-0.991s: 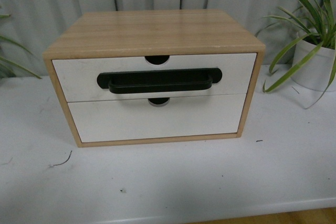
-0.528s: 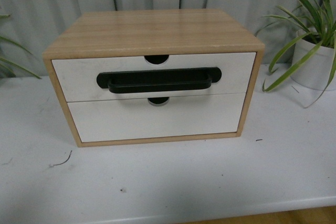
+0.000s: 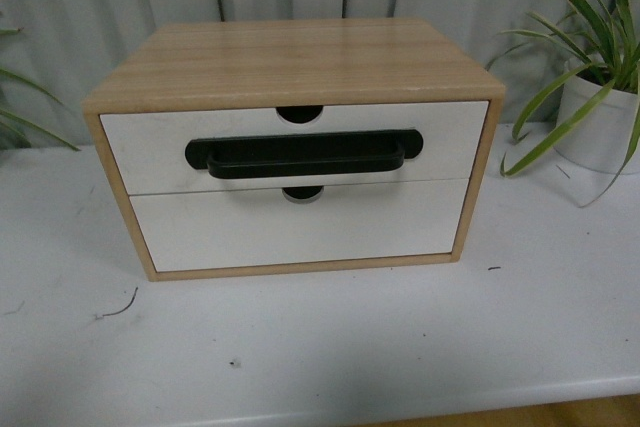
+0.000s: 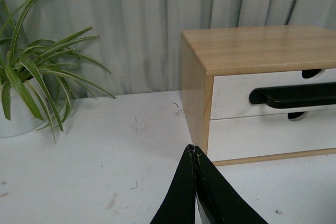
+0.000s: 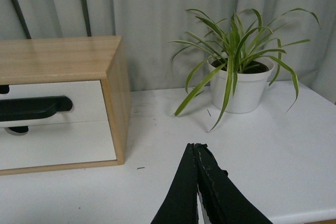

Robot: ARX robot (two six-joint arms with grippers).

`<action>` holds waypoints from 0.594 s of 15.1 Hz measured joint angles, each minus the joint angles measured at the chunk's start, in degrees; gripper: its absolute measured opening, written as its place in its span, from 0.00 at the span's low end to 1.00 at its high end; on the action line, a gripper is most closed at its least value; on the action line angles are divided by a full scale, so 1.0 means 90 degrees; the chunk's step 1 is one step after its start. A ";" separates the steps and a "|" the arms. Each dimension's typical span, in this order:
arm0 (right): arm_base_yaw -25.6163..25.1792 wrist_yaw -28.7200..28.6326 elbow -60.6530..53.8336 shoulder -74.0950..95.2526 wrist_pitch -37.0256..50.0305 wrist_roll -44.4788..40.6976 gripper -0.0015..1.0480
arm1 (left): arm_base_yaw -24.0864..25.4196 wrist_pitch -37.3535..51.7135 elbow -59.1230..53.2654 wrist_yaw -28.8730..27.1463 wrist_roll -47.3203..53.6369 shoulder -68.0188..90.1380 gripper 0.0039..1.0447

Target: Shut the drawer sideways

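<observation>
My left claw (image 4: 195,153) and right claw (image 5: 195,150) both sit pinched to a narrow tip, holding nothing, low over the white table (image 3: 400,347). Ahead of both, between them, stands the wooden cabinet (image 3: 300,57); its upper drawer (image 3: 450,142), with the black bar handle (image 3: 300,157), looks flush already. I'd judge only a gentle flat nudge remains, if any, checking the seam first.
</observation>
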 joint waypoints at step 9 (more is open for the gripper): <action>0.0000 -0.0007 0.0002 -0.1120 -0.1180 0.0002 0.25 | 0.0000 0.0002 0.0000 0.0000 -0.0012 0.0000 0.23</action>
